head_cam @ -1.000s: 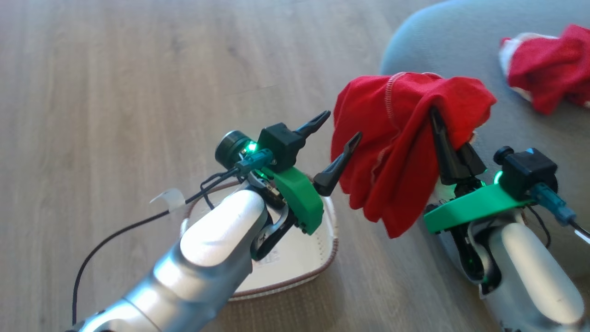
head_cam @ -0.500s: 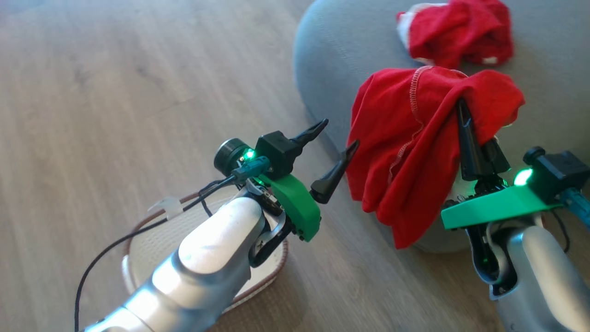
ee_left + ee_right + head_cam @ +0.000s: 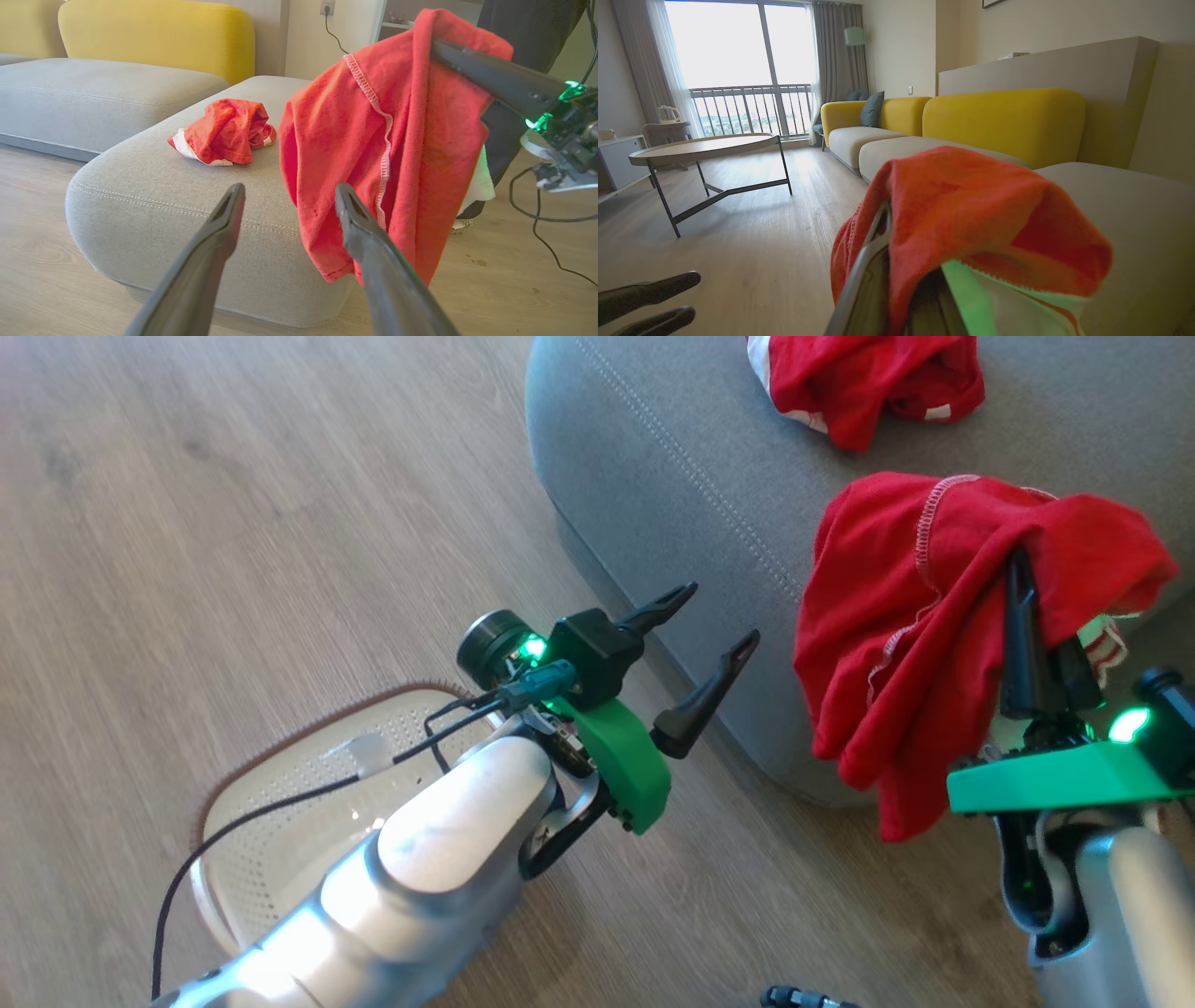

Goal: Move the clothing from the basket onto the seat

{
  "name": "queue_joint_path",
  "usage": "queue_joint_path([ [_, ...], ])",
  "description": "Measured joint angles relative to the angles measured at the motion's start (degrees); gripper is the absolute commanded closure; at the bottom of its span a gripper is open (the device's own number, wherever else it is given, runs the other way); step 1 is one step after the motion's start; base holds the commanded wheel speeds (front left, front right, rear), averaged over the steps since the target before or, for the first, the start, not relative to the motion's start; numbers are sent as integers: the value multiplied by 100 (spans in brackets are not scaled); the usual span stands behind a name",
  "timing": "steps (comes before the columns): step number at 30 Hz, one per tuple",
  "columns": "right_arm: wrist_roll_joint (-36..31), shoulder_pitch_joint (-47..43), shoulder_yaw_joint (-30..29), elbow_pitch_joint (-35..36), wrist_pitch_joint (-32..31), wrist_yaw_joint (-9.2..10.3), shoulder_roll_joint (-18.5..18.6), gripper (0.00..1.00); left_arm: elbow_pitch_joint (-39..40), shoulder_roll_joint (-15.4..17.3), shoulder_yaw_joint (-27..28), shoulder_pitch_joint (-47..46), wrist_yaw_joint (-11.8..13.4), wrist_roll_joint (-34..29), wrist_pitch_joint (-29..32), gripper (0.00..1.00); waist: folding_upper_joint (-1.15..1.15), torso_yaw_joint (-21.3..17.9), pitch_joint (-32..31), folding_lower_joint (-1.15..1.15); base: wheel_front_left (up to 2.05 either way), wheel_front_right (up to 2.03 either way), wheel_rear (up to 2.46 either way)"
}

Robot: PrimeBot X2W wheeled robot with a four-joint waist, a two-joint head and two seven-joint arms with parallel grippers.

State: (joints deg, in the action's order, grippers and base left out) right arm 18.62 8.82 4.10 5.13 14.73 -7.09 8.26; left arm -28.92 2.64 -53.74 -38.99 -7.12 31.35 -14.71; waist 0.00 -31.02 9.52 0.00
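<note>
A red garment of the clothing (image 3: 924, 616) hangs draped over my right gripper (image 3: 1019, 581), which is shut on it above the near edge of the grey seat (image 3: 653, 476). The same garment (image 3: 378, 140) dangles just right of my left gripper (image 3: 288, 189). It covers the right fingers (image 3: 873, 261) in the right wrist view. A second crumpled red garment (image 3: 868, 378) lies on the seat (image 3: 154, 186). My left gripper (image 3: 721, 614) is open and holds nothing, between the basket and the seat. The cream basket (image 3: 271, 840) stands on the floor under my left forearm, its visible inside bare.
Wooden floor surrounds the seat. Yellow sofa backs (image 3: 1004, 121) rise behind the grey cushions. A round coffee table (image 3: 700, 144) stands further off. A person's dark trouser leg (image 3: 509, 135) and a black cable (image 3: 537, 214) are beside the seat's right end.
The head view has swung, so the seat and basket shifted left in it. My right gripper has carried the garment further over the seat. My left gripper stays open.
</note>
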Motion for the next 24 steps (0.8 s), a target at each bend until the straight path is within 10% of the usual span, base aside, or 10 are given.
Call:
queue_joint_path([
  [24, -907, 3287, -1347, -1444, 0, 0, 1527, 100, 182, 138, -523, -994, 0, -463, 110, 0, 0, 744, 2049, 2, 0, 0, 0],
])
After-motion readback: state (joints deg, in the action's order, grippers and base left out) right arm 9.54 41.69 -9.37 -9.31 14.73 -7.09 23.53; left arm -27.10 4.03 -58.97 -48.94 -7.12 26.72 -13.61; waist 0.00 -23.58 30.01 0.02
